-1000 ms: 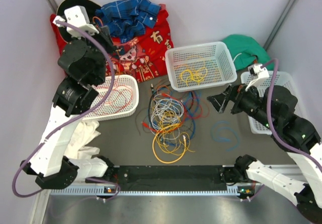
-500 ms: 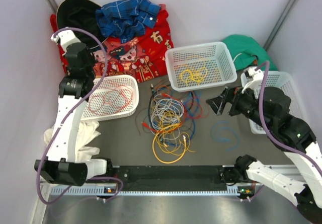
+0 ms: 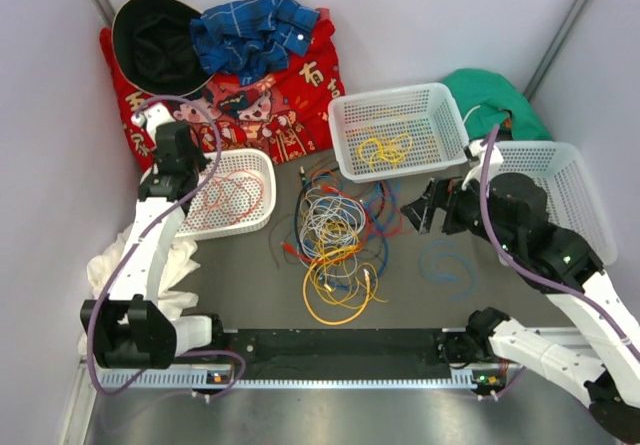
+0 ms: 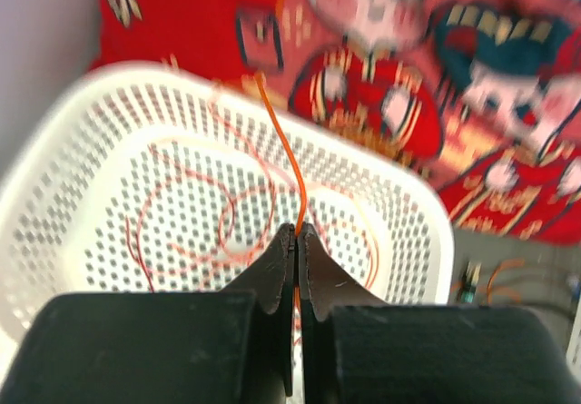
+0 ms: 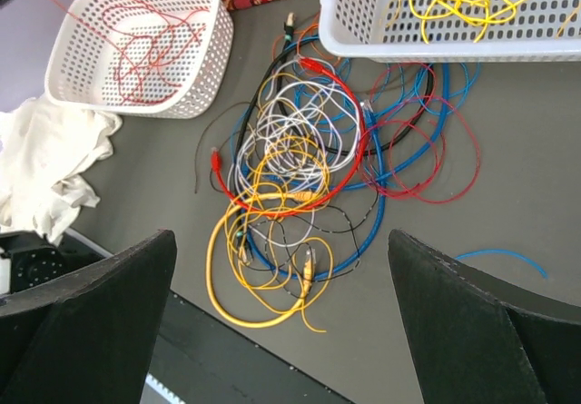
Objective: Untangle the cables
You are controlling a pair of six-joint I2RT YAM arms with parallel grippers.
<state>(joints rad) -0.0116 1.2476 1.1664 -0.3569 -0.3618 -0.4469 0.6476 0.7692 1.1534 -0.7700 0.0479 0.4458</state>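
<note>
Dozens of cables (image 3: 335,250) lie heaped in loops at the middle of the grey surface (image 3: 240,275): yellow at six o'clock of the heap, grey-white at its centre, red and blue strands fanning toward three o'clock. One lone blue cable (image 3: 448,265) lies apart at four o'clock. Left fingers (image 4: 297,236) are clenched on a thin orange wire (image 4: 287,159), which runs out past their tips toward the far rim of the left basket (image 3: 258,160). This basket stands at nine o'clock of the heap with thin red wires (image 3: 225,197) coiled on its floor. Right fingers (image 3: 420,208) are spread wide and grasp nothing, hanging at three o'clock of the heap. At twelve o'clock stands the middle basket (image 3: 345,115) with yellow cables (image 3: 385,148) inside, and some blue and red loops reach its near wall. A third basket (image 3: 590,195) sits farther out at three o'clock. A red printed cloth (image 3: 290,95), a black hat (image 3: 155,35) and a blue checked cloth (image 3: 250,30) lie at eleven o'clock, a green cloth (image 3: 490,95) at one o'clock, a white cloth (image 3: 165,265) at eight o'clock.
</note>
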